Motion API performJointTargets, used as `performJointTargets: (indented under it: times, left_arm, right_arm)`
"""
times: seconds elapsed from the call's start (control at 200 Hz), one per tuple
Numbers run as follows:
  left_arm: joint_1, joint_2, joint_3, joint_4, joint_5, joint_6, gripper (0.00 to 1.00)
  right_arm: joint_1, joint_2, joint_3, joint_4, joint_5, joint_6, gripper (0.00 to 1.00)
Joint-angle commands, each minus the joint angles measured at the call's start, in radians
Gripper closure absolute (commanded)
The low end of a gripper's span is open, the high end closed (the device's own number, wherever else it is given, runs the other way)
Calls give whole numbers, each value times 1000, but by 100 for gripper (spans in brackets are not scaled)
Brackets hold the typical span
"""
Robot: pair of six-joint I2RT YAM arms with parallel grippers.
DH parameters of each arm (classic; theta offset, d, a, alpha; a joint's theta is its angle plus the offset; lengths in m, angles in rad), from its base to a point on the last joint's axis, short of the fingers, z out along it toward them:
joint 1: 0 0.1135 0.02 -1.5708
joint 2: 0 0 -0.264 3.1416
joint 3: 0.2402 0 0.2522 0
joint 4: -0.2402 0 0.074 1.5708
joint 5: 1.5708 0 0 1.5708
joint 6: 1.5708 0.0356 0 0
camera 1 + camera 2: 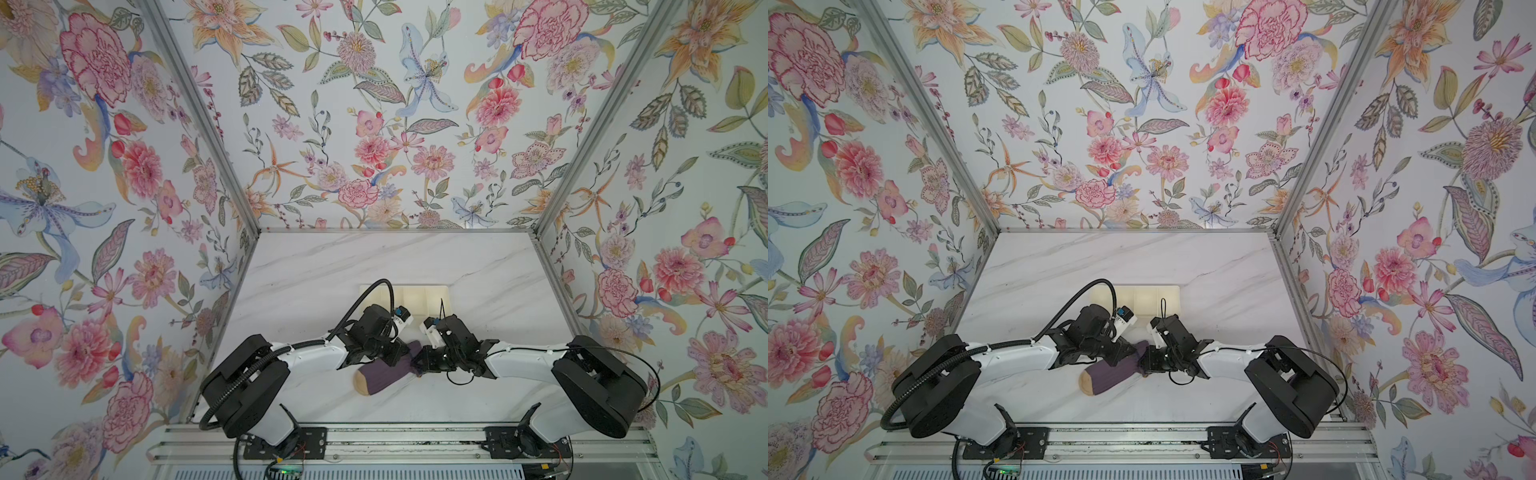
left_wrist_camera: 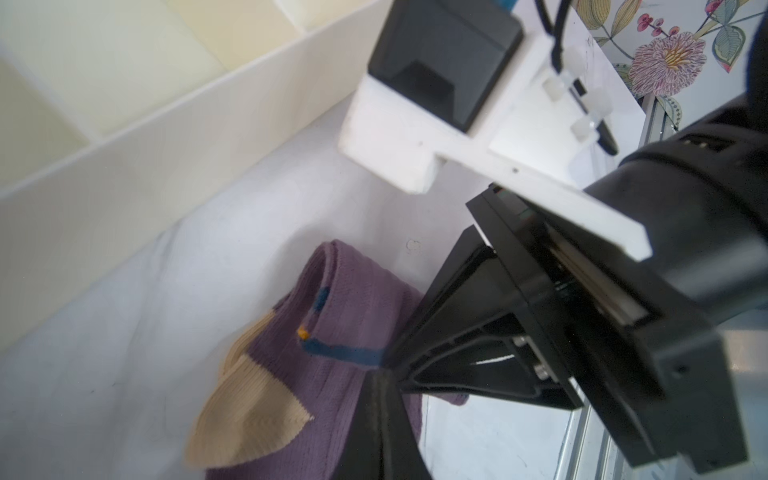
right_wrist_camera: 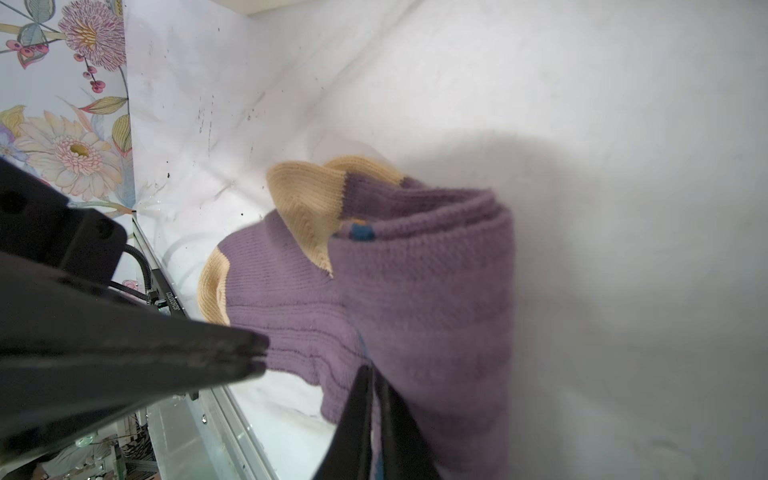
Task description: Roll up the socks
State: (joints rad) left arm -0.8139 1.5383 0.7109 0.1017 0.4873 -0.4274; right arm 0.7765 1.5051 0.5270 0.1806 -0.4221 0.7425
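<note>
On the marble table (image 1: 478, 270), nearer the arms than the divided tray (image 1: 415, 297), the socks (image 1: 384, 376) lie folded, tan toe pointing left in both top views. The right gripper (image 3: 372, 370) pinches the purple fold. The left gripper (image 3: 259, 353) is clamped tight, tips at the fabric's edge.

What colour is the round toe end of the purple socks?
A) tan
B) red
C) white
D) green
A: the socks have a purple body, and their rounded toe end shows tan in both top views.
</note>
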Motion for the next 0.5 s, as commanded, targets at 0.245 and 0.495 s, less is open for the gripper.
performJointTargets:
  times: [0.245, 0.495]
  left_arm:
    - [-14, 111, 79, 12, 19, 22, 100]
    - [-14, 158, 102, 2, -11, 41, 100]
  right_arm:
    - [-34, 40, -33, -26, -14, 5, 90]
    - [-46, 54, -36, -10, -33, 1, 90]
